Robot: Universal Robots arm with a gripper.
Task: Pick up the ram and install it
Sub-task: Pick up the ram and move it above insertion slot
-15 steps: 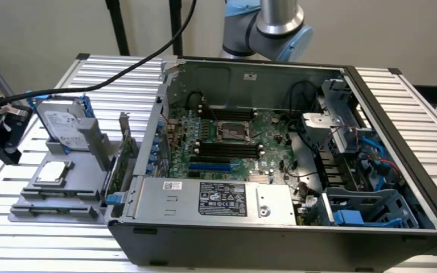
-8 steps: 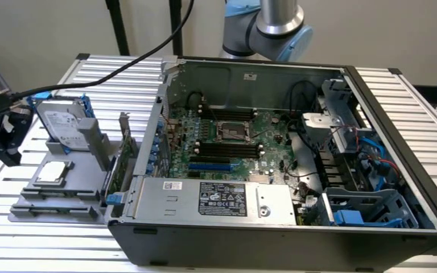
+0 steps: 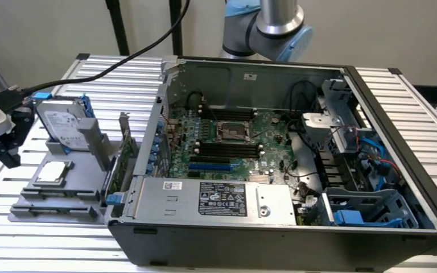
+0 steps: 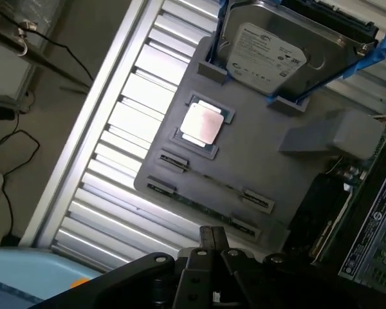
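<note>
Ram (image 4: 196, 205) sits edge-up in the gray holder (image 4: 257, 129), near the end effector (image 4: 212, 232), its fingers pressed together, empty.

tbl (image 3: 120, 79): ribbed metal | tray (image 4: 257, 151): matt plastic | hdd (image 4: 270, 51): glossy metal top

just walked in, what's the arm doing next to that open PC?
The robot arm's black end effector is shut and empty, hovering over the near edge of the grey plastic parts tray beside the open black computer case. The thin green ram stick appears to lie in a tray holder just ahead of it, not yet picked up. The tray also carries a silver hard drive in a blue frame and a square silver processor chip.
</note>
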